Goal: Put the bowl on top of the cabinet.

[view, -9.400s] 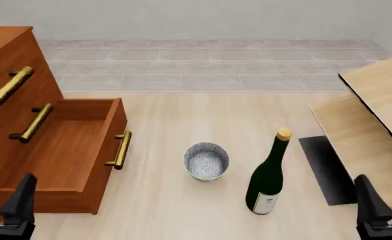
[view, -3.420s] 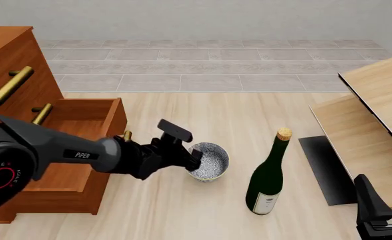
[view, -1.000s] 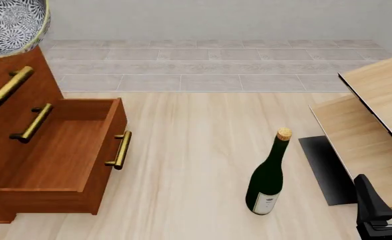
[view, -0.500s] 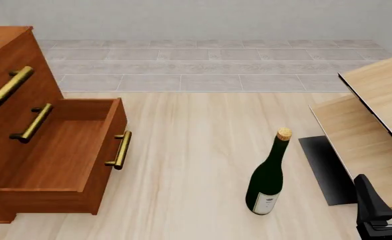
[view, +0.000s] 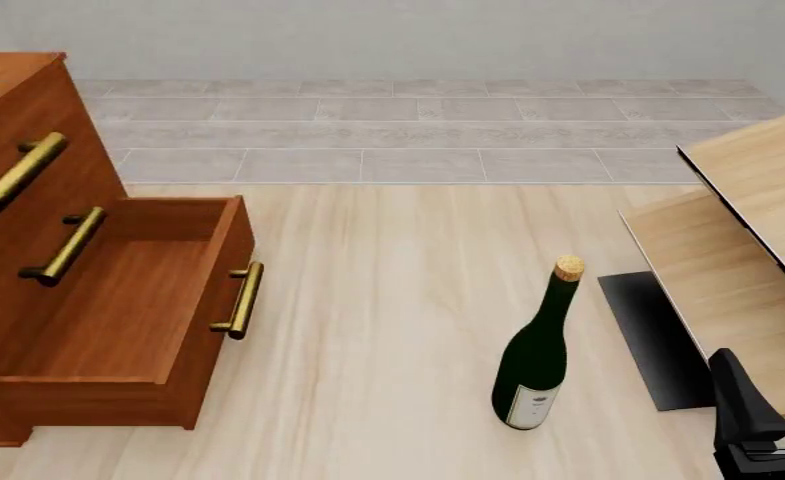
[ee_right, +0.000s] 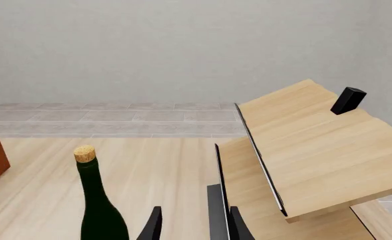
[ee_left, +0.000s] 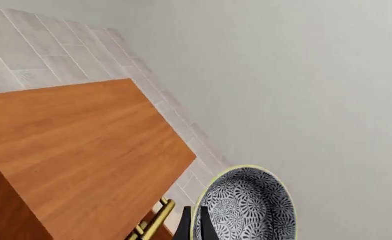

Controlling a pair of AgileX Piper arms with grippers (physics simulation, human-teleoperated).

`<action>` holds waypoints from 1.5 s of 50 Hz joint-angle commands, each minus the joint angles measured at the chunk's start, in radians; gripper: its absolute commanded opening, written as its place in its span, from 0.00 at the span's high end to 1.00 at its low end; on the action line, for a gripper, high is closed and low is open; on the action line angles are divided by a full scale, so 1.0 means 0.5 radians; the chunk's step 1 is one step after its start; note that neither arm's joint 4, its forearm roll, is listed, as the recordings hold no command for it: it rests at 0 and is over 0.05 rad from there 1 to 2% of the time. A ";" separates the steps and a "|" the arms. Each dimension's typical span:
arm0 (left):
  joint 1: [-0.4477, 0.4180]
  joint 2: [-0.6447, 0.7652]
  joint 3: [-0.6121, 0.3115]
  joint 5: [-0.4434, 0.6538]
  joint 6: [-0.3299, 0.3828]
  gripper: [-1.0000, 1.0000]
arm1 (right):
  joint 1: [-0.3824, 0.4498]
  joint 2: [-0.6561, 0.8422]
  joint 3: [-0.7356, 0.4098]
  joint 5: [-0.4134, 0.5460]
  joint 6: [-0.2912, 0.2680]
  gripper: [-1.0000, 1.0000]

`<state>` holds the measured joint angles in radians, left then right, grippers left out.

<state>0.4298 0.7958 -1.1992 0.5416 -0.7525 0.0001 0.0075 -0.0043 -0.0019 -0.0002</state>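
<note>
Pale flooring holds wine bottle (view: 539,350) beside light-wood boards (view: 739,250).

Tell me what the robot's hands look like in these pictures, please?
Only bits show. The right hand has matte black, wedge-shaped fingers that taper to a point, rising from a black base at the front view's lower right corner. Its wrist camera shows two thin dark fingertips. The left hand appears only as two slim black tips. No cables or markings are visible.
</note>
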 commanded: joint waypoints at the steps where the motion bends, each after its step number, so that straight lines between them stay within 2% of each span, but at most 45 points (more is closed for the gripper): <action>1: 0.155 0.037 -0.071 0.058 -0.125 1.00 | 0.000 0.000 0.000 0.000 -0.001 0.00; 15: 0.210 0.096 -0.093 0.110 -0.153 1.00 | 0.000 0.000 0.000 0.000 0.000 0.00; 18: 0.222 0.137 -0.062 0.128 -0.211 1.00 | -0.001 0.000 0.000 0.000 0.000 0.00; 19: 0.176 0.169 -0.036 0.149 -0.258 1.00 | 0.000 0.000 0.000 0.000 0.000 0.00; 21: 0.283 0.166 -0.061 0.104 -0.210 1.00 | 0.000 0.000 0.000 0.000 -0.001 0.00; 22: 0.248 0.182 -0.054 0.119 -0.232 1.00 | 0.000 0.000 0.000 0.000 0.000 0.00; 30: 0.284 0.218 -0.085 0.143 -0.208 1.00 | 0.000 0.000 0.000 0.000 0.000 0.00; 32: 0.349 0.251 -0.082 0.144 -0.188 1.00 | 0.000 0.000 0.000 0.000 0.000 0.00; 38: 0.396 0.260 -0.086 0.147 -0.177 1.00 | 0.000 0.000 0.000 0.000 0.000 0.00; 44: 0.373 0.285 -0.078 0.164 -0.179 1.00 | 0.000 0.000 0.000 0.000 0.000 0.00; 50: 0.418 0.295 -0.058 0.170 -0.179 1.00 | 0.000 0.000 0.000 0.000 0.000 0.00; 51: 0.466 0.287 -0.065 0.151 -0.162 1.00 | 0.000 0.000 0.000 0.000 0.000 0.00; 59: 0.456 0.336 -0.061 0.133 -0.152 1.00 | 0.000 0.000 0.000 0.000 0.000 0.00; 66: 0.528 0.386 -0.056 0.105 -0.134 1.00 | 0.000 0.000 0.000 0.000 0.000 0.00; 75: 0.497 0.426 -0.020 0.083 -0.111 1.00 | 0.000 0.000 0.000 0.000 0.001 0.00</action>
<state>0.6770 0.9860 -1.2148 0.5963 -0.8225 0.0001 0.0075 -0.0043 -0.0019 -0.0003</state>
